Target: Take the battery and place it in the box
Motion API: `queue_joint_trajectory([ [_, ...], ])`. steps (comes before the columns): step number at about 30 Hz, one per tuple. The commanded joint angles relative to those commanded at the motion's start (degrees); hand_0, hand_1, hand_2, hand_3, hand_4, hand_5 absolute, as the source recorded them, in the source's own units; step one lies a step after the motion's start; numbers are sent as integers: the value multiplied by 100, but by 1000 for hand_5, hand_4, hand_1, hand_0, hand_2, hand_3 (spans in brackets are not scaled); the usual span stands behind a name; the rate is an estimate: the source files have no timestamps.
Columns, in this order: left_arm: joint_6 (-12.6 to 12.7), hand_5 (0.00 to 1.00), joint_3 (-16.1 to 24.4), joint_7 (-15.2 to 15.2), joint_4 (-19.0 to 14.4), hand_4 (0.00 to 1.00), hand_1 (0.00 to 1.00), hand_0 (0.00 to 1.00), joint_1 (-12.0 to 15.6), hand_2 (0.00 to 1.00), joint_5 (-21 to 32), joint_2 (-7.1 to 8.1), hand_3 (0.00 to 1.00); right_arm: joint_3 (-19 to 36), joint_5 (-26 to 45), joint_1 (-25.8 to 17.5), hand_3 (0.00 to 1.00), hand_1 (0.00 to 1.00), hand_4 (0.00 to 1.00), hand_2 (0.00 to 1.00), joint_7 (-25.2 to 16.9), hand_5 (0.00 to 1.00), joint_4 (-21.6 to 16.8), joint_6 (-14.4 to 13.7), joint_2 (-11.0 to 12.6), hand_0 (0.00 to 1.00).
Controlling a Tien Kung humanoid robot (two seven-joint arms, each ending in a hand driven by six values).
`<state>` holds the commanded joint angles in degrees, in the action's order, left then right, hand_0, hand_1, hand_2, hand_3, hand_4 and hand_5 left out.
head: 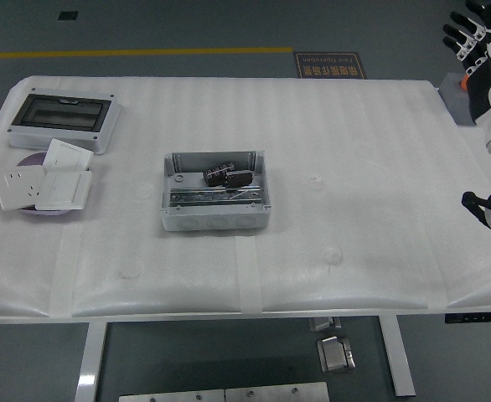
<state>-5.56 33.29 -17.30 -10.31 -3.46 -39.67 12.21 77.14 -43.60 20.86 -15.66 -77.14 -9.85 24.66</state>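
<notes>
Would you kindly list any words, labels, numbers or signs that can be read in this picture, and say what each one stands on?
Floor sign beyond the table's far edge: two lines of light print on a dark panel, too small and blurred to read.
Grey box holding the batteries: no print readable.
Wall sockets and the enclosure with the dark window: no legible markings.
Nothing in this picture can be quoted with confidence.
</notes>
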Motion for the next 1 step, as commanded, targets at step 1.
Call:
queue_joint_trajectory([
  [1,1,257,-7,2,0,501,595,496,1,412,7,1,525,5,-4,-8,805,768,998,769,4,718,-2,-1,2,840],
])
